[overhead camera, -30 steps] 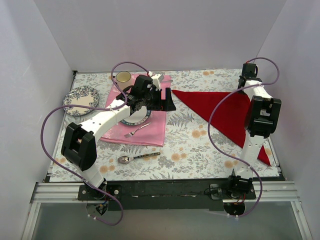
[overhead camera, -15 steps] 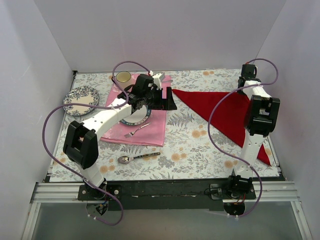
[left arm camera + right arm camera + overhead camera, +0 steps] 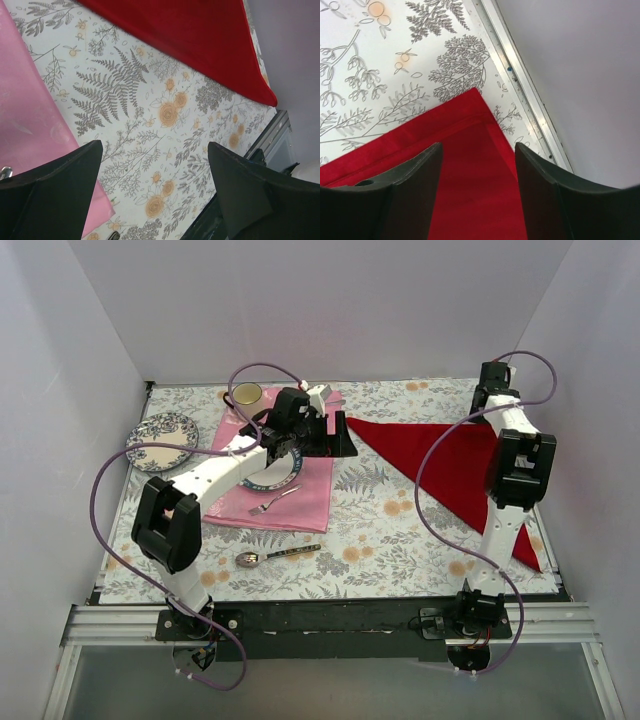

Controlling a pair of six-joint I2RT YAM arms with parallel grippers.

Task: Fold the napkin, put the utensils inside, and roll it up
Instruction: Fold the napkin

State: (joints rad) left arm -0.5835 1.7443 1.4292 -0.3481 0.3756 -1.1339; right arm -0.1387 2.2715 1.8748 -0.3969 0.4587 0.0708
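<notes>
The deep red napkin [image 3: 455, 465] lies folded into a triangle on the right of the table, one point toward the middle and one toward the near right edge. My right gripper [image 3: 490, 408] hovers open over its far right corner, and the red cloth [image 3: 475, 190] shows flat between the fingers with nothing held. My left gripper [image 3: 335, 445] stands open just left of the napkin's middle point, above the flowered tablecloth [image 3: 150, 125], and it holds nothing. The spoon with the dark patterned handle [image 3: 276, 555] lies near the front left.
A pale pink cloth [image 3: 300, 502] at the left carries a silver fork [image 3: 272, 502] and a rimmed plate [image 3: 272, 478] under my left arm. A cup [image 3: 247, 394] and a patterned plate [image 3: 160, 434] sit at the far left. A metal rail [image 3: 520, 75] and white walls border the table.
My right gripper has opened and let go of the napkin's far right corner, which now lies flat. The left arm has edged slightly right, still open.
</notes>
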